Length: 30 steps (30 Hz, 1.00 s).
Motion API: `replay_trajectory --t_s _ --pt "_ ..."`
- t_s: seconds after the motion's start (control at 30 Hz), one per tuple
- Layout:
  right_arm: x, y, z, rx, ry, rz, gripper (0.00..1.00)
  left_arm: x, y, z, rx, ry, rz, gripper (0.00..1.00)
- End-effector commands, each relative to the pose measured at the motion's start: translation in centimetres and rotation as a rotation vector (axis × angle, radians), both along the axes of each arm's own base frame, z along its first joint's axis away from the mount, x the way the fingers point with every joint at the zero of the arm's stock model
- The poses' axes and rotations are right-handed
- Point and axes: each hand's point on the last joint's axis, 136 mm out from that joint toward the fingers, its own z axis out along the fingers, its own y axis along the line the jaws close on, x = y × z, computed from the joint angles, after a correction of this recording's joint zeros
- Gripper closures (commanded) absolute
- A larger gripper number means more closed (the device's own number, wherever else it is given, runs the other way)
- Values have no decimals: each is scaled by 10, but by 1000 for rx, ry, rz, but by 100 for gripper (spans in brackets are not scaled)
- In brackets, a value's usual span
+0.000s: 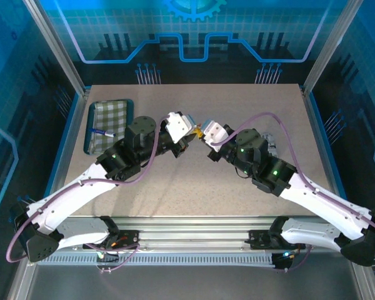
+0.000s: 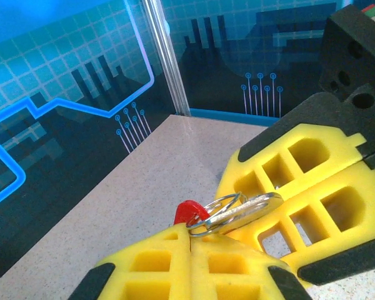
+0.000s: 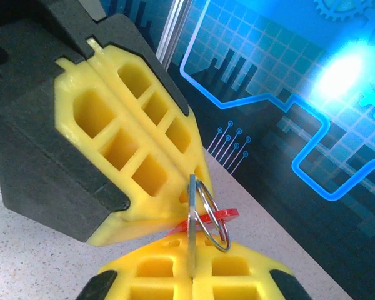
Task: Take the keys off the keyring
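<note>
Top view: the cluster between the two fingertips is too small to resolve, just a yellow speck at centre frame; wrist views carry the detail.

Key (image 2: 253,206): flat silvery metal, smooth, rounded end; far end buried in yellow fingers, so the full outline is cut off; in the right wrist view it shows edge-on as a thin grey blade; only one key can be made out.

Keyring (image 2: 217,202): thin bright wire loops, doubled like a split ring, held in the air at centre frame, above the counter (image 1: 175,181); key is threaded on it.

Red tab (image 2: 187,212): glossy red plastic, half hidden behind the fingertips; how it joins the ring is unclear.

Left pincer (image 2: 190,240): yellow ribbed fingers with square cut-outs and black backing, pressed together; ring wire runs into the seam at the tips, so it is pinching the keyring.

Right pincer (image 3: 192,265): same yellow ribbed build, fingers pressed together; key blade goes straight down into its seam, so it is pinching the key.

The two tips stand nearly touching, nose to nose.

Counter: speckled beige, matte; tray (image 1: 92,119) at upper left, dark rim, checked lining, blue-and-white pen (image 1: 102,132) lying in it.
</note>
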Motion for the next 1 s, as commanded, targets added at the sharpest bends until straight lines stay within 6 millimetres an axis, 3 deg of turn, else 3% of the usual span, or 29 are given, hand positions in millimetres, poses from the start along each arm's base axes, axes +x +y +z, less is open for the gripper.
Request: replay_trajectory --t_s 0.0,0.1,0.2,0.27,0.47,0.63,0.97 --pt "-19 19 28 109 -32 131 100 -9 -11 -5 -8 40 -54 100" --pt "-20 13 27 157 30 209 100 -14 -10 -7 -19 50 -65 72" --pt "-22 7 27 210 79 287 100 -22 -9 -5 -43 55 -97 55" --pt "-22 2 29 247 115 338 100 -27 -6 -1 -69 59 -115 49" --pt "-31 -9 46 408 225 527 100 -28 9 1 -176 161 -153 40" --pt "-54 -2 51 422 303 740 100 -35 22 24 -366 212 -294 31" --pt "-75 3 50 419 381 929 100 -61 15 59 -460 314 -594 25"
